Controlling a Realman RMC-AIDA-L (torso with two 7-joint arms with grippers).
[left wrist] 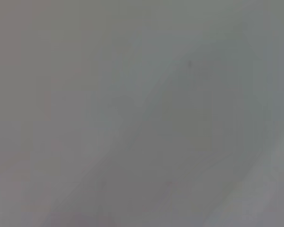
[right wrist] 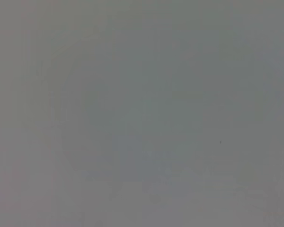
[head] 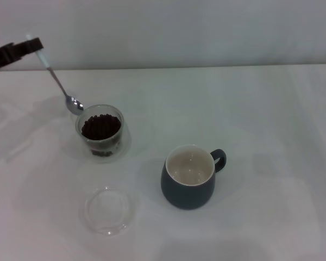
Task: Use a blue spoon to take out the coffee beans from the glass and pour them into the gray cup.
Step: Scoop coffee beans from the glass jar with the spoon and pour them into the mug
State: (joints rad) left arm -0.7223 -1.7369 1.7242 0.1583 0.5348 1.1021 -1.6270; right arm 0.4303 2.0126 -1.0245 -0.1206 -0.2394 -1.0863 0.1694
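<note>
Before me lies a white, smooth tabletop [head: 271, 119], and behind its far edge rises a plain pale grey-white wall [head: 179, 27]. Near my side of the tabletop rests a shallow, round, clear glass dish [head: 109, 210], lying flat with nothing in it that I can see. Both my wrist views show only a featureless grey blur.

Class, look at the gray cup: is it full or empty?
Empty. The cup stands upright, its cream inside bare; the beans are all in the glass.
</note>
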